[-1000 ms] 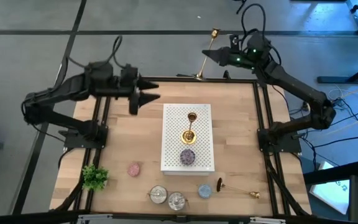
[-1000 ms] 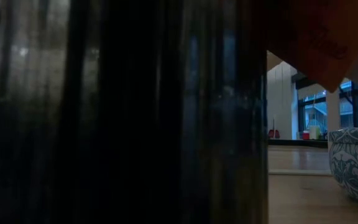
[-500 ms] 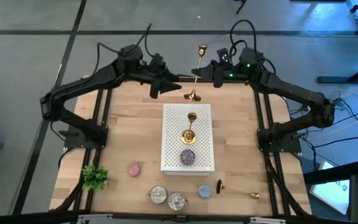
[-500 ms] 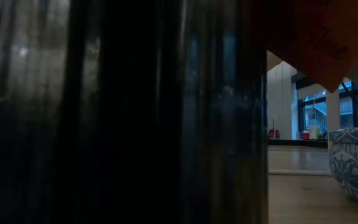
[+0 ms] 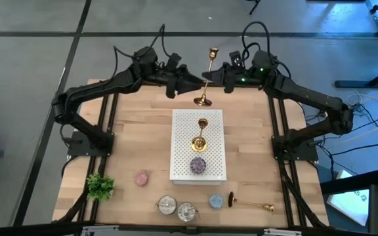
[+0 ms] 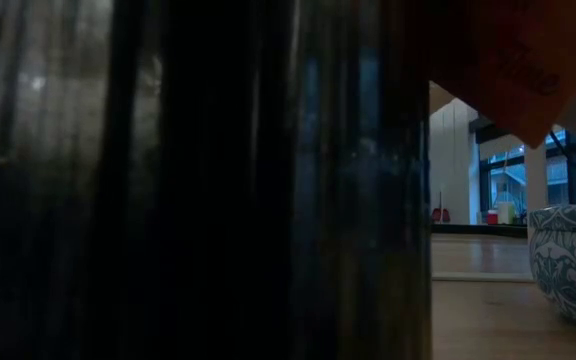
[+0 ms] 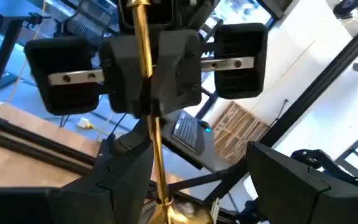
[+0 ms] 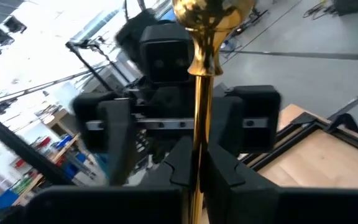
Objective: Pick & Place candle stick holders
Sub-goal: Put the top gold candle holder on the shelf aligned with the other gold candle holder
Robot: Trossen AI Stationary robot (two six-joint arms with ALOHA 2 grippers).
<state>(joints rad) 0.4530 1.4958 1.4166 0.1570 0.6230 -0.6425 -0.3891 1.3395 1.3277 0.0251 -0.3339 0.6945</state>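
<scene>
Grey floor surrounds your light wooden tabletop [image 5: 136, 141], and you can read it from left to right. At the near left corner sits a small green plant [image 5: 100, 186], then a pink disc [image 5: 141, 177], two squat glass pots [image 5: 176, 208], and a blue disc [image 5: 216, 201]. Your left hand [image 5: 196, 81] reaches over the far edge with its fingers [image 7: 123, 180] spread, one on each side of the stem of a raised candle stick holder [image 5: 207, 77] and not closed on it. That holder hangs tilted above the far edge, cup away from the tabletop and base toward it. In the middle lies a white perforated board [image 5: 198, 145], and you see a second candle stick holder [image 5: 200, 139] standing upright on it, with a purple disc [image 5: 197, 165] just nearer on the same board. Your right hand [image 5: 219, 75] comes from the far right with its fingers [image 8: 180, 167] pressed together on the stem of the raised holder. Near the front right, beside the blue disc, a third candle stick holder [image 5: 248, 202] lies on its side.
</scene>
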